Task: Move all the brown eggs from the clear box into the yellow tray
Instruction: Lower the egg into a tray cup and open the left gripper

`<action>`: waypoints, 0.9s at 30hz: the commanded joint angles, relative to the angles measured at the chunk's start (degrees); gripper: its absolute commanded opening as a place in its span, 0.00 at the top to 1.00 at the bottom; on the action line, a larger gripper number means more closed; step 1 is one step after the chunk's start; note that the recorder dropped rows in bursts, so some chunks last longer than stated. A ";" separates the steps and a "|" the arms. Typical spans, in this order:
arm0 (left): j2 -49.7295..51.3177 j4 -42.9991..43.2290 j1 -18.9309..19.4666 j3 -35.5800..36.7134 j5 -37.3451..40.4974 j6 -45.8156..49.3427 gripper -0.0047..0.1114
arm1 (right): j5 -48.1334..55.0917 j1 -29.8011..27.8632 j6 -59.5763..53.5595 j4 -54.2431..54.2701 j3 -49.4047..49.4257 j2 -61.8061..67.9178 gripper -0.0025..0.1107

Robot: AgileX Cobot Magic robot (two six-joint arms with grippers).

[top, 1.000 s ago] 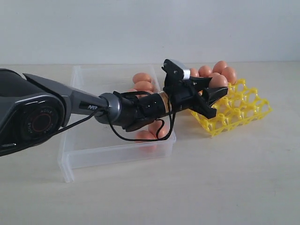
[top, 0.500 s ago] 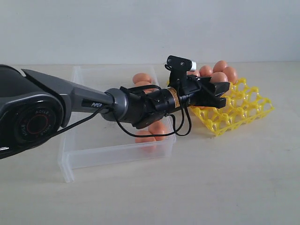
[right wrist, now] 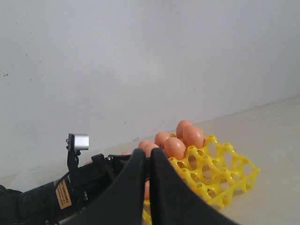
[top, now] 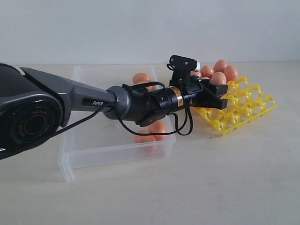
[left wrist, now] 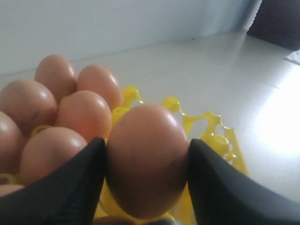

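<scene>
Right of centre in the exterior view, the left gripper (top: 212,92) clamps one egg (top: 218,78) above the tray's (top: 251,110) left part, so placing is in hand. The next move calls for lowering it into a free cup, then letting go. Its arm stretches level across the box (top: 93,150), where a few eggs (top: 146,137) lie; the right gripper's (right wrist: 146,183) jaws are closed on nothing.

Left pincer (left wrist: 146,143) clamps 1 brown egg (left wrist: 147,168); right pincer (right wrist: 147,154) closed.

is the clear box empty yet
Not empty: brown eggs lie in the clear box by its near wall.
</scene>
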 commanded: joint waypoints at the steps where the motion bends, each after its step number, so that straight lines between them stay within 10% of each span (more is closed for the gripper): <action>1: -1.15 -0.45 -1.27 0.18 1.19 1.98 0.93 | -0.19 0.00 -0.12 -0.13 0.22 0.19 0.98; 27: -1.27 -2.51 -1.68 -2.17 3.15 -2.04 0.87 | -0.08 0.00 -0.12 -0.24 0.22 0.19 0.98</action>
